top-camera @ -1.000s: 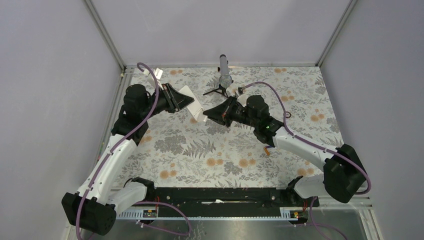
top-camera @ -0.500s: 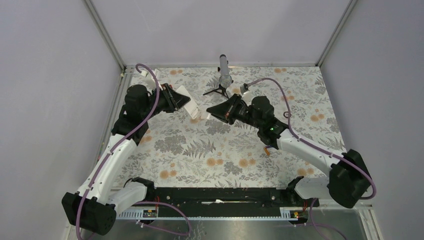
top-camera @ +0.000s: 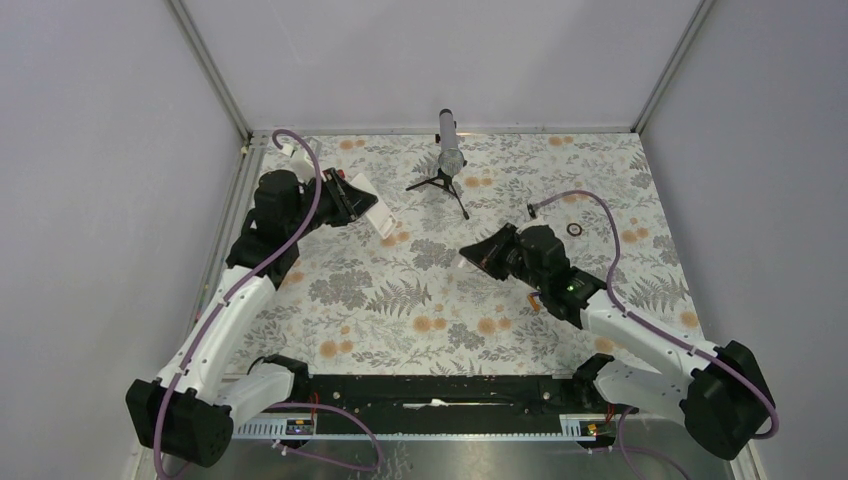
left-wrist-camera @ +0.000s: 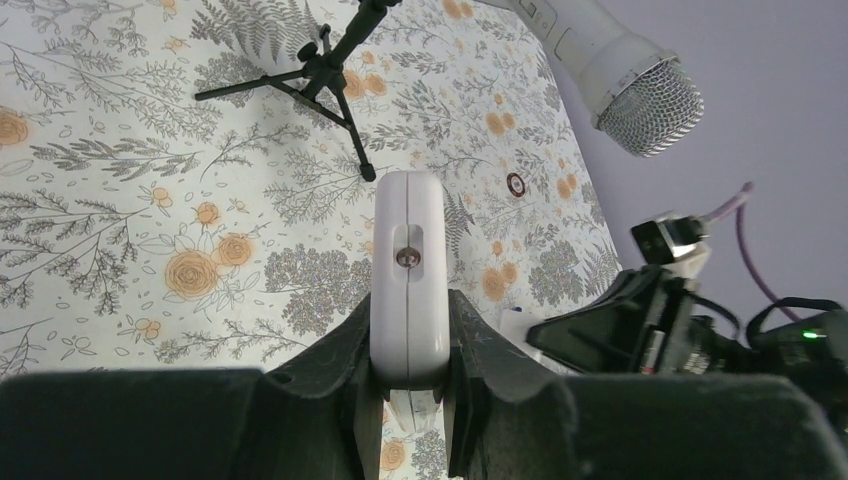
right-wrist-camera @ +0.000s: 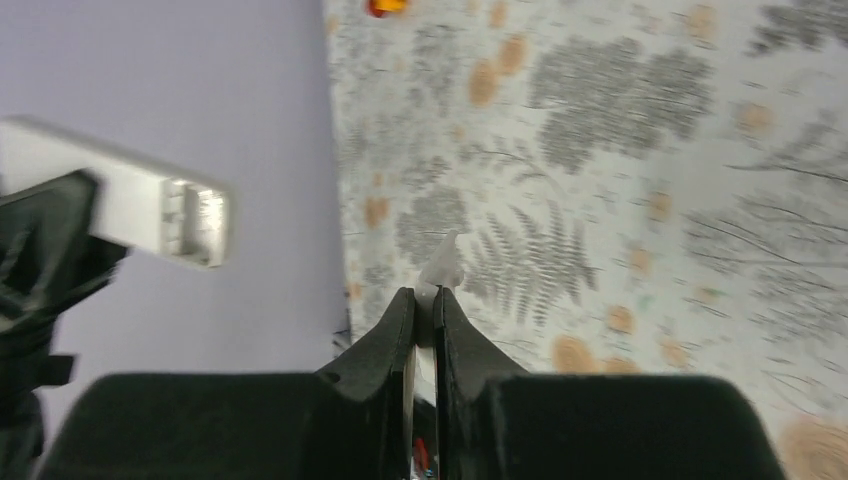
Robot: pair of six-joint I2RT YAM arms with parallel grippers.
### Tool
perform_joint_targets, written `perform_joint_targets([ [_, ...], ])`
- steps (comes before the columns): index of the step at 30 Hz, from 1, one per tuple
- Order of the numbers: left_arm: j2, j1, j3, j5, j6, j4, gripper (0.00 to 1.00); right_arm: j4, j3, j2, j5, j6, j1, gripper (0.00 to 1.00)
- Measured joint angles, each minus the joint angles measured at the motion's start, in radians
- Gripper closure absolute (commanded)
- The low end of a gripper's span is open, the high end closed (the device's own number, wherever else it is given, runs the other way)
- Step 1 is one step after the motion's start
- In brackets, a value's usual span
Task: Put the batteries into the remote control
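Note:
My left gripper is shut on the white remote control and holds it edge-up above the back left of the mat. From the right wrist, the remote control shows its open end at the left. My right gripper is shut on a small flat white cover, a hand's width to the right of the remote. A tiny orange piece, perhaps one of the batteries, lies half hidden beside my right forearm. Another such piece, red and yellow, shows at the back left, by my left gripper.
A microphone on a black tripod stands at the back middle of the floral mat; its head is up and right of the remote. A small black ring lies at the right. Walls close in the sides and the back.
My right gripper has drawn back from the remote, rightward and toward the near side, taking the white cover with it. The left gripper has shifted the remote slightly left.

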Motion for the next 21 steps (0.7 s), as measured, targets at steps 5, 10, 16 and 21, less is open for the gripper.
perform_joint_targets([
  [5,0.003,0.0,-0.018,0.0,-0.011,0.006,1.0,-0.008,-0.103,0.053,-0.014,0.008,-0.045,1.0],
  [10,0.003,0.0,-0.018,0.001,-0.023,0.01,1.0,0.035,-0.101,0.171,-0.026,-0.062,-0.053,1.0],
  [16,0.002,0.0,-0.018,0.001,-0.034,0.014,1.0,0.132,-0.1,0.293,-0.07,-0.123,-0.064,1.0],
  [21,0.002,0.0,-0.019,0.004,-0.044,0.016,1.0,0.226,-0.107,0.401,-0.139,-0.137,-0.067,0.96],
])
